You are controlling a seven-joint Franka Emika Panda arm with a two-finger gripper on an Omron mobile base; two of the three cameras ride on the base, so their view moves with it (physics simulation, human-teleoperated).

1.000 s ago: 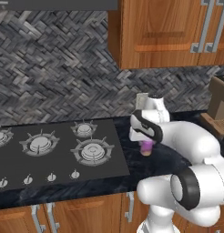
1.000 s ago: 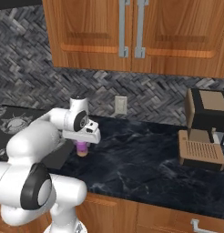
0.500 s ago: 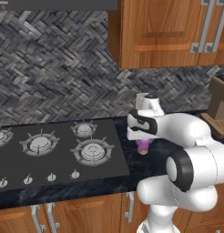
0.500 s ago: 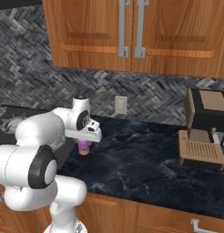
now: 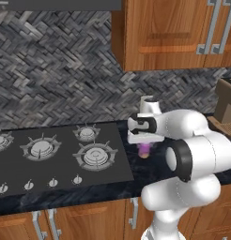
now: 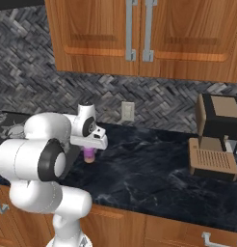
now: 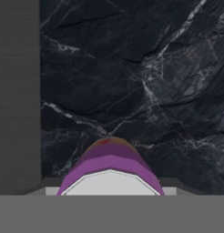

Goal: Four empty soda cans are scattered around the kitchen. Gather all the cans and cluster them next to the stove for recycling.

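I read no label on the purple soda can (image 5: 144, 151). It is held upright, axis vertical, above the bench (image 6: 154, 169) just beside the stove (image 5: 56, 157). Hand (image 5: 144, 143) directly above, gripping it.

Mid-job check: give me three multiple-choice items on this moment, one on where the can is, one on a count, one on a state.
1. The can is:
A. on a burner
B. over the counter right of the stove
C. by the coffee machine

2. Knobs along the stove's front:
A. two
B. four
C. six

3. The can is:
A. upright
B. on its side
C. upside down on a burner

Answers: 1 B, it is held just off the cooktop's right edge in the gripper. 2 B, four show. 3 A, its top faces the hand.
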